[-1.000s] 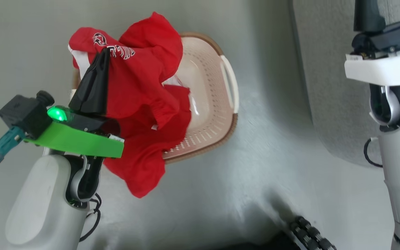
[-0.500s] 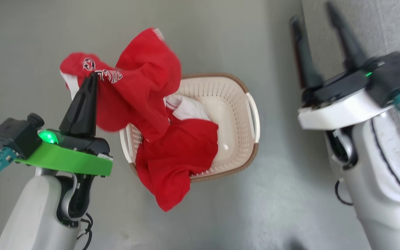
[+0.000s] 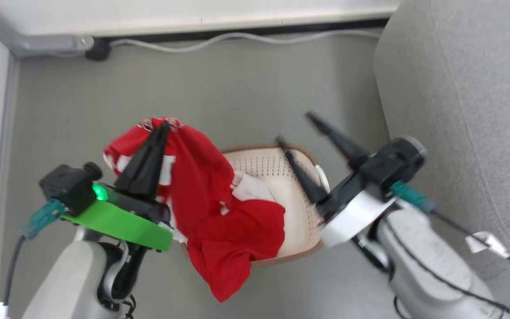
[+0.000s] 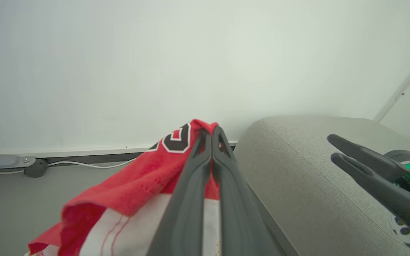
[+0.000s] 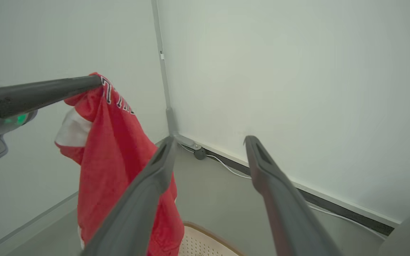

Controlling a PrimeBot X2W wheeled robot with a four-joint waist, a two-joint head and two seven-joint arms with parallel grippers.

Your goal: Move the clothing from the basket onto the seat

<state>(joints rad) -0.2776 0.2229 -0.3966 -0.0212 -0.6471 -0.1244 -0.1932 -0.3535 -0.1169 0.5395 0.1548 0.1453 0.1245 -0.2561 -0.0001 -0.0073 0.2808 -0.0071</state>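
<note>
Clothing [image 3: 202, 177] hung pinched in my left tool [image 3: 163, 126], draped over the basket [image 3: 259, 164] and hiding its left side. My right tool [image 3: 293, 128] stood spread above the basket, near the seat [image 3: 458, 110], itself cut off.

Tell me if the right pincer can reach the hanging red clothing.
Probably yes: the right pincer is open, beside the clothing that hangs from the left pincer, with nothing between them.

basket [image 3: 264, 168] left side hidden behind hanging clothing [image 3: 202, 190], seat [image 3: 458, 88] cut off at right edge, lettering [image 4: 176, 137] partly lost in folds
</note>
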